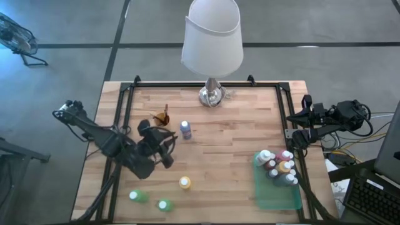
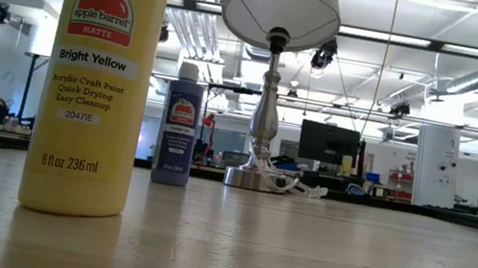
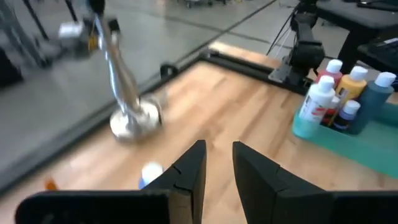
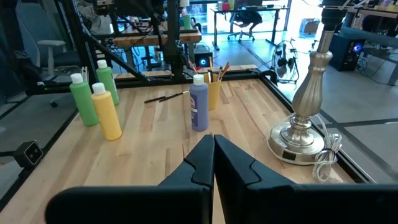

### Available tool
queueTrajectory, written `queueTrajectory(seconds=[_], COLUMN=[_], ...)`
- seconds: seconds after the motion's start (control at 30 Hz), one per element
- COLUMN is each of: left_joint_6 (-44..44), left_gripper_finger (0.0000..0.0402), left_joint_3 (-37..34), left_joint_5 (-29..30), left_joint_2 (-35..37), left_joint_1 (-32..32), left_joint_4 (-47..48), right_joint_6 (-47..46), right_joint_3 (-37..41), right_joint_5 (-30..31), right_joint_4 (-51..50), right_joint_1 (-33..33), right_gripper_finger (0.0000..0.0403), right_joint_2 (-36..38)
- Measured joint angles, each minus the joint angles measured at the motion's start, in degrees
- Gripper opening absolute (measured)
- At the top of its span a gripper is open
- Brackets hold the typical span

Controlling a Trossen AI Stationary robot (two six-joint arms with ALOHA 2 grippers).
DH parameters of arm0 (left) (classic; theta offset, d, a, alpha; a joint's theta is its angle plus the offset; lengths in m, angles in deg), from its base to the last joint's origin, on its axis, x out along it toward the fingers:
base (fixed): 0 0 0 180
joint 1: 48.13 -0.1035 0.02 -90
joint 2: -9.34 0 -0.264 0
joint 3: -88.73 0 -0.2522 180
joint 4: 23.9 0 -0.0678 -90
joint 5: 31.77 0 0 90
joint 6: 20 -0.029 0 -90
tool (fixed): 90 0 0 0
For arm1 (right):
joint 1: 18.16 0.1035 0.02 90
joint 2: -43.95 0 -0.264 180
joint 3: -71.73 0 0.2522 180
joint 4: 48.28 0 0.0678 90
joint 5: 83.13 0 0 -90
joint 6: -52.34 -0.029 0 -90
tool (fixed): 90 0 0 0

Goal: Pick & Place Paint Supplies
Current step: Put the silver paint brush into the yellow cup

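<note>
Paint bottles are spread over the wooden desk (image 1: 219, 156). At upper centre stands the lamp (image 1: 211, 50). The green tray (image 1: 275, 194) at lower right holds a cluster of bottles (image 1: 279, 167). The left hand (image 1: 164, 149), centre-left, hangs slightly open and empty; the right hand (image 1: 299, 125) waits closed at the right edge. A purple bottle (image 1: 185, 130) stands mid-desk, a yellow bottle (image 1: 184, 182) below it, two green bottles (image 1: 150, 200) at lower left. Brushes sit in a yellow cup (image 1: 164, 117).

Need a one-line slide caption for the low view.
Yellow paint bottle up close, purple bottle and lamp behind.
</note>
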Motion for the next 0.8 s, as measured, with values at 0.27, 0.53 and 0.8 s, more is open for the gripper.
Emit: queueTrajectory(seconds=[0.27,0.53,0.8], left_joint_6=[27.7,42.3,58.1], left_gripper_finger=[0.0084,0.0084,0.0084], left_joint_3=[0.0,-0.1,-1.4], left_joint_5=[-6.6,-17.6,-32.5], left_joint_2=[-1.6,-4.6,-6.6], left_joint_1=[3.1,4.3,4.6], left_joint_4=[14.7,21.0,33.1], right_joint_6=[0.0,0.0,0.0], right_joint_3=[0.0,0.0,0.0], right_joint_5=[0.0,0.0,0.0], right_joint_4=[0.0,0.0,0.0], right_joint_1=[0.0,0.0,0.0], right_gripper_finger=[0.0008,0.0008,0.0008], right_joint_2=[0.0,0.0,0.0])
